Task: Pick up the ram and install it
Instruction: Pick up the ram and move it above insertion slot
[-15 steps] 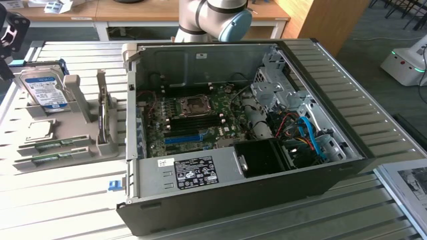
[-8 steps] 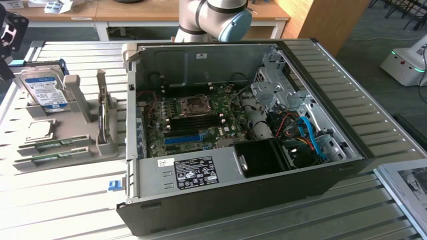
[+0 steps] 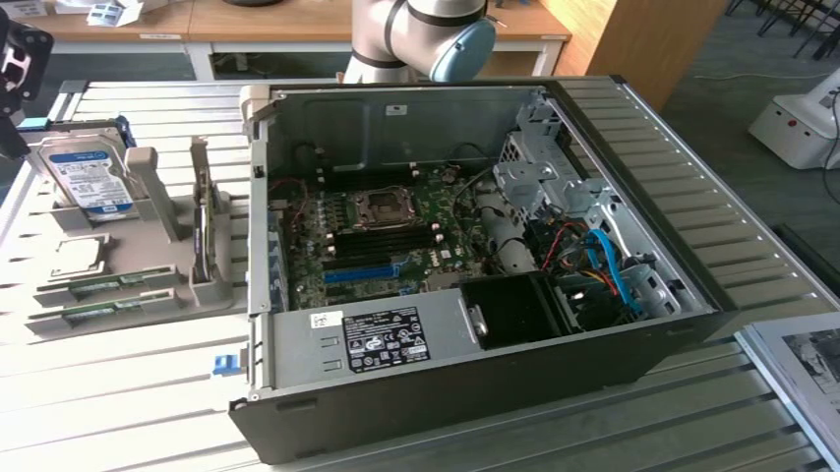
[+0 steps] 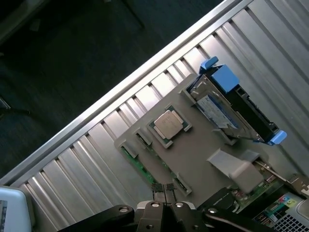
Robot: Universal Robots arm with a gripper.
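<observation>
We see the ram (image 3: 207,239), a thin green board, standing on edge in a moulded grey plastic tray (image 3: 142,246). The tray lies near the ribbed metal surface's (image 3: 132,393) edge at the exterior view's left, beside the open computer case (image 3: 459,393). The black end effector (image 4: 164,192) is over the tray, fingertips pressed together and empty. The writing on the hard drive's (image 3: 86,177) blue-white label is unreadable.

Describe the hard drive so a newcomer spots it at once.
At the exterior view's left of the open computer case sits a grey parts holder. The hard drive stands upright at its far end: silver, with a blue-white label, unlike the small square processor lying flat before it.
</observation>
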